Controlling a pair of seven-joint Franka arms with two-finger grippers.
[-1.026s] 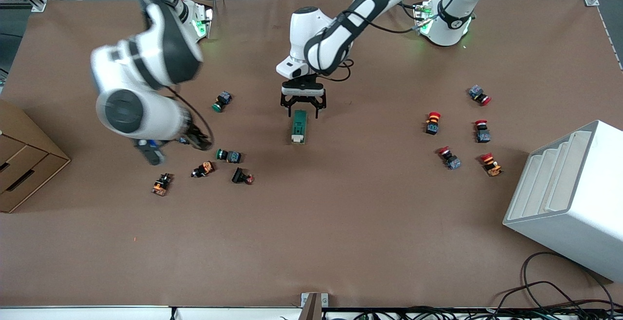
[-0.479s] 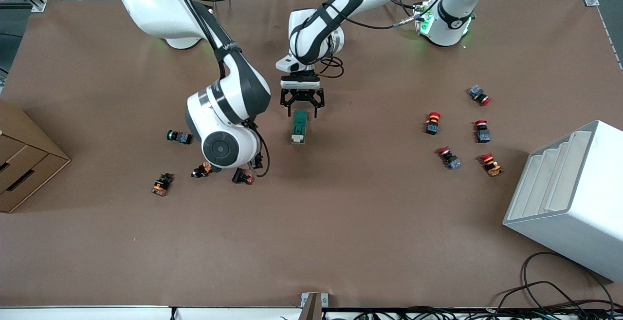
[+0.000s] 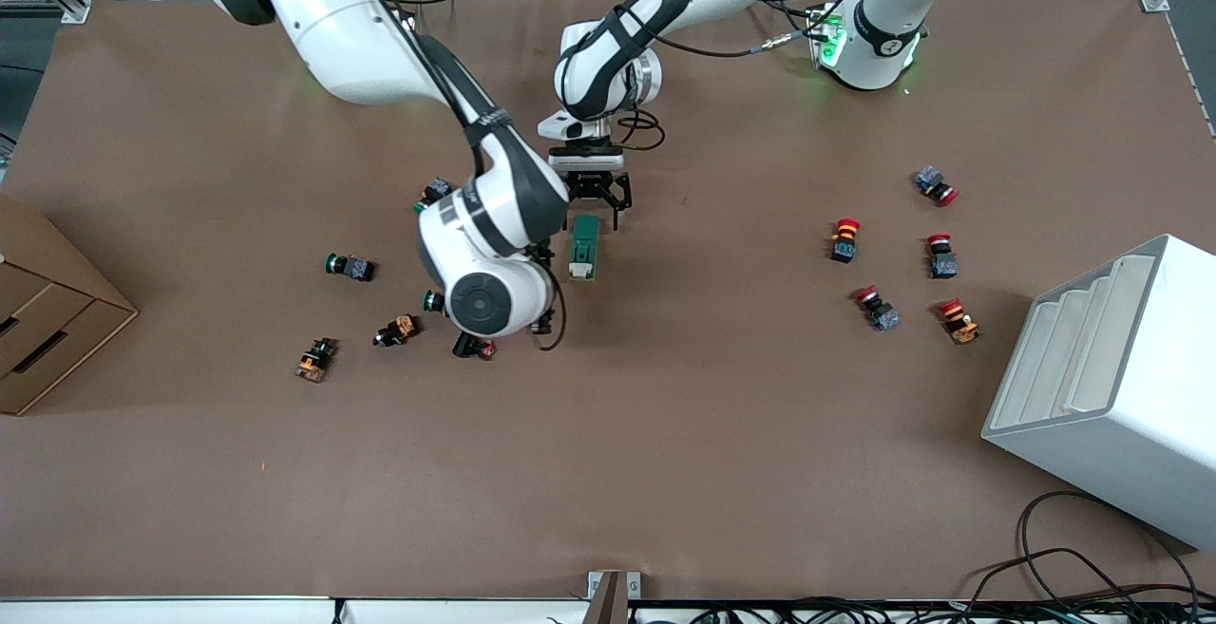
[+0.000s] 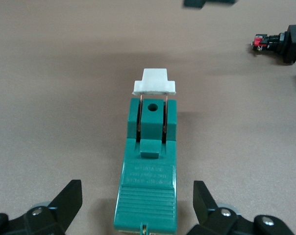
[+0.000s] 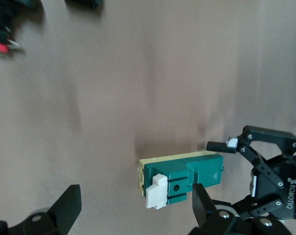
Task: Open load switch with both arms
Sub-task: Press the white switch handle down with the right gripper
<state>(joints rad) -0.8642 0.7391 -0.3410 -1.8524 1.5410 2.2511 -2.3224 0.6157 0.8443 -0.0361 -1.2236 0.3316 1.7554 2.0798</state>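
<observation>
The load switch [image 3: 583, 246] is a dark-green block lying flat mid-table, its white tab [image 3: 579, 270] at the end nearer the front camera. My left gripper [image 3: 590, 210] is open, with one finger on each side of the switch's other end [image 4: 148, 196], not touching it. The right arm's wrist [image 3: 486, 299] hangs low beside the switch, toward the right arm's end of the table. My right gripper [image 5: 135, 197] is open. The white tab [image 5: 157, 191] lies just inside one of its fingers [image 5: 203, 198], and nothing is held. In the right wrist view the left gripper [image 5: 265, 181] also shows.
Green-capped and orange push buttons [image 3: 347, 266] lie scattered under and around the right arm. Several red-capped buttons [image 3: 844, 239] sit toward the left arm's end. A white rack [image 3: 1111, 387] and a cardboard box [image 3: 47, 320] stand at the table's two ends.
The right arm swung from over the buttons at its end of the table to beside the switch. The left gripper sank slightly at the switch's end. The switch stayed put.
</observation>
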